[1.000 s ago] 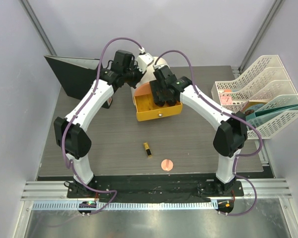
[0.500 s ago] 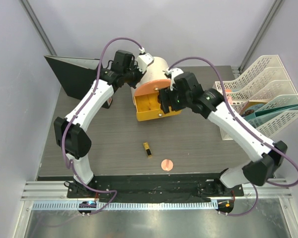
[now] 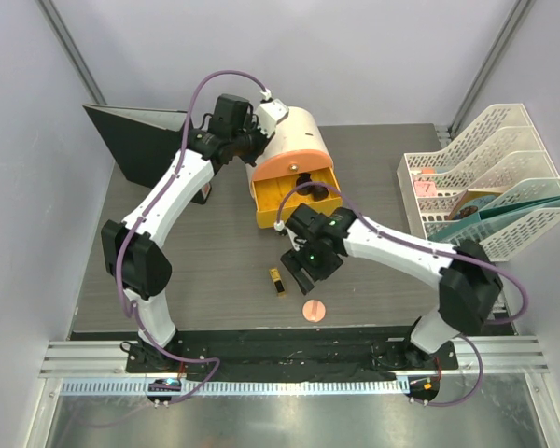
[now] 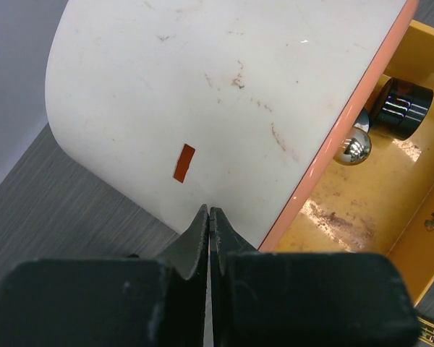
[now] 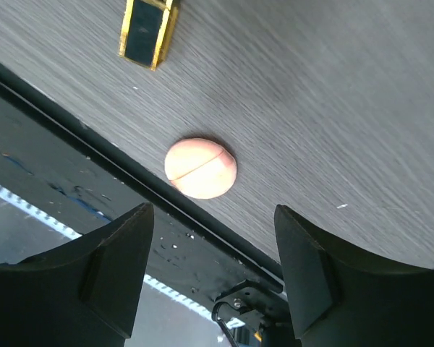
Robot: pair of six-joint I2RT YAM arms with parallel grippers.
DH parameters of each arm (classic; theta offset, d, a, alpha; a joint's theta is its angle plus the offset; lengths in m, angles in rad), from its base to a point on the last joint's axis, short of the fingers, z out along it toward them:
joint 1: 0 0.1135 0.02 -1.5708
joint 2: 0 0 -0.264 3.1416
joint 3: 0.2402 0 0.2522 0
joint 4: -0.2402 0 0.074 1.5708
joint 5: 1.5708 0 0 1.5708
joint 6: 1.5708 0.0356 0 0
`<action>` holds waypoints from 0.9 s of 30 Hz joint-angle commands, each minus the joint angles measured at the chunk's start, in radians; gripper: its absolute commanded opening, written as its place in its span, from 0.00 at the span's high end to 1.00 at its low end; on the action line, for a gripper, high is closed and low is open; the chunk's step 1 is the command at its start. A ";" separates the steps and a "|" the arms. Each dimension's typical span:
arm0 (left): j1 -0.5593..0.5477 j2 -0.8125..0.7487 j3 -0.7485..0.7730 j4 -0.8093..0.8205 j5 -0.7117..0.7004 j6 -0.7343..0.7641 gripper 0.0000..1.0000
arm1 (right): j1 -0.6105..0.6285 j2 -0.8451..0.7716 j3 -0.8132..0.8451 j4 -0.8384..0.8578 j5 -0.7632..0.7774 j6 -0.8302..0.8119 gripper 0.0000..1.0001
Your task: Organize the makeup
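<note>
Since the earlier frame, the right arm has swung away from the drawer and come down toward the front of the counter. The left arm has not moved.

1. Box: a cream cylinder with an orange face, lying on its side at back centre. Left jaws: pressed together, holding nothing, tips at the cream wall. Contact cannot be confirmed.
2. Rack: white, at the right edge of the counter, close beside the right arm.
3. Drawer: yellow, pulled out in front of the box.
4. Right jaws: spread wide, holding nothing, above the counter near its front edge. In the right wrist view both fingers flank the compact.
5. Compact: round, pink, flat on the counter just beside the front edge.
6. Lipstick: black and gold, lying flat near the compact, farther from the edge.
7. Jar: black, inside the drawer, below the box's silver knob.
</note>
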 commanded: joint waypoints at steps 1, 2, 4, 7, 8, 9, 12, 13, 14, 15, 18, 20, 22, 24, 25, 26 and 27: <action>0.000 -0.045 0.026 0.004 0.016 -0.024 0.99 | 0.005 0.090 0.003 -0.017 -0.047 -0.005 0.28; 0.000 -0.051 0.028 0.006 0.016 -0.023 0.99 | 0.006 0.104 0.006 -0.020 -0.057 -0.007 0.28; 0.000 -0.056 0.028 0.004 0.006 -0.021 0.99 | 0.013 0.159 0.006 -0.024 -0.064 -0.013 0.29; 0.000 -0.063 0.028 0.004 0.003 -0.018 0.99 | 0.020 0.213 0.003 -0.021 -0.071 -0.008 0.34; 0.000 -0.063 0.028 0.004 0.002 -0.016 0.99 | 0.028 0.253 0.004 -0.019 -0.082 -0.010 0.38; 0.000 -0.068 0.028 0.003 0.002 -0.018 0.99 | 0.031 0.267 0.006 -0.007 -0.091 -0.005 0.38; 0.000 -0.073 0.028 -0.004 -0.003 -0.013 0.99 | 0.051 0.330 0.038 -0.013 -0.085 -0.004 0.42; 0.000 -0.074 0.026 -0.004 -0.006 -0.010 0.99 | 0.057 0.342 0.047 -0.017 -0.081 -0.005 0.44; 0.000 -0.074 0.026 -0.005 -0.012 -0.009 0.99 | 0.060 0.365 0.061 -0.022 -0.076 -0.005 0.50; 0.000 -0.076 0.026 -0.007 -0.012 -0.006 0.99 | 0.062 0.376 0.064 -0.030 -0.076 -0.004 0.55; 0.000 -0.077 0.025 -0.007 -0.014 -0.006 0.99 | 0.060 0.404 0.073 -0.034 -0.055 0.001 0.88; 0.000 -0.076 0.025 -0.007 -0.014 -0.006 0.99 | 0.062 0.399 0.085 -0.039 -0.036 0.002 0.99; 0.000 -0.076 0.025 -0.007 -0.014 -0.004 0.99 | 0.062 0.352 0.092 -0.034 -0.015 0.007 0.99; 0.000 -0.074 0.025 -0.004 -0.014 -0.006 0.99 | 0.062 0.274 0.104 -0.019 0.007 0.005 0.99; 0.000 -0.073 0.026 -0.004 -0.012 -0.004 0.99 | 0.060 0.251 0.112 -0.014 0.019 0.004 0.99; 0.000 -0.073 0.028 -0.007 -0.010 -0.006 0.99 | 0.062 0.221 0.139 -0.004 0.031 0.005 0.99; 0.000 -0.071 0.028 -0.005 -0.009 -0.007 0.99 | 0.062 0.198 0.157 0.004 0.051 0.007 0.99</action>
